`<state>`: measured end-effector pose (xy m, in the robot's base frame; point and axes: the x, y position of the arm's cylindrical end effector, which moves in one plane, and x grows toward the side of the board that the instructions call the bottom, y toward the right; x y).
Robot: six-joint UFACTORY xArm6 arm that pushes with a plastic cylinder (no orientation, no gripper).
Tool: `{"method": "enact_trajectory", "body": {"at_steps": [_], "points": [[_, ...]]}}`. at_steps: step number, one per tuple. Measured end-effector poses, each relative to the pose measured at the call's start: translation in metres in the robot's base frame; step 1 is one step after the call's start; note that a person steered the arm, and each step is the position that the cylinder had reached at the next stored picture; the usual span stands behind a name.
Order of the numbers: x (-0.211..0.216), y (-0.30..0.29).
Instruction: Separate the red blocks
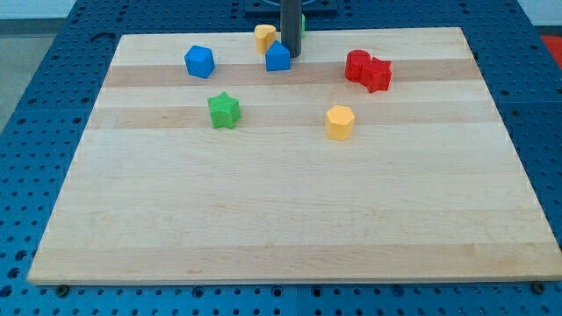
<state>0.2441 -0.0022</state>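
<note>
Two red blocks touch each other at the view's upper right: a round red block (357,66) on the left and a red star-shaped block (378,75) on the right. My tip (291,55) is at the view's top centre, just right of a blue block (277,56) and well left of the red pair. The rod rises straight up out of the view.
A yellow block (264,37) sits behind the blue one. A green piece (301,22) shows behind the rod. A blue cube (199,61) lies upper left, a green star (224,111) below it, and a yellow hexagonal block (340,122) below the reds. The wooden board (281,228) lies on blue pegboard.
</note>
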Motion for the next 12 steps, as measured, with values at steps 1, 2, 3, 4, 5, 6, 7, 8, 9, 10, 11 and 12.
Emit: {"method": "enact_trajectory", "body": {"at_steps": [1, 2, 3, 4, 5, 6, 7, 8, 9, 10, 11, 12], "points": [[0.000, 0.015], [-0.001, 0.074], [-0.001, 0.150], [0.017, 0.174], [0.025, 0.160], [0.027, 0.128], [0.047, 0.111], [0.069, 0.112], [0.083, 0.116], [0.105, 0.113], [0.104, 0.077], [0.088, 0.047]]}}
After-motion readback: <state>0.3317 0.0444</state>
